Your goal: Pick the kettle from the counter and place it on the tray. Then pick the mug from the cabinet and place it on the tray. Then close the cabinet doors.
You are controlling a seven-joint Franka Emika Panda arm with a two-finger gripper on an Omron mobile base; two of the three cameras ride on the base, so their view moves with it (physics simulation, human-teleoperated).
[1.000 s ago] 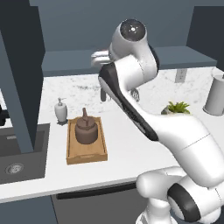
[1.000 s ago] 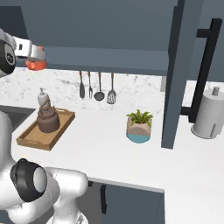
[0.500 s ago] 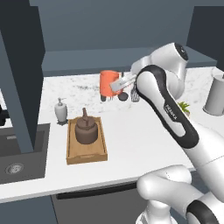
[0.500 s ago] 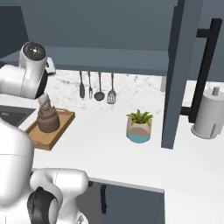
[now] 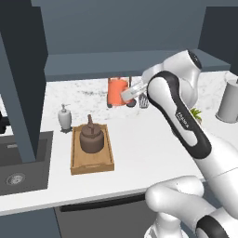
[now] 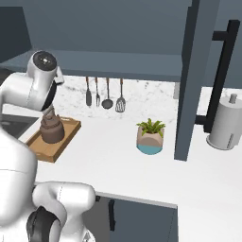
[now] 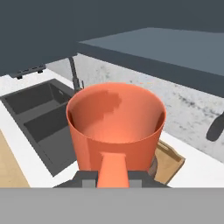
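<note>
We are gripping the orange mug (image 7: 116, 129) by its handle in our gripper (image 7: 113, 180), holding it in the air over the counter (image 5: 139, 135), kettle (image 5: 91, 137) sitting on the tray (image 5: 76, 162), cabinet doors (image 6: 189, 80) standing open.

Arm barely moved just now — gripper (image 5: 126, 95) still holds the mug (image 5: 117, 91) up below the cabinet (image 5: 116, 65), near the back wall. Mug not yet lowered to the tray (image 5: 91, 161) with the kettle (image 5: 91, 137).
</note>
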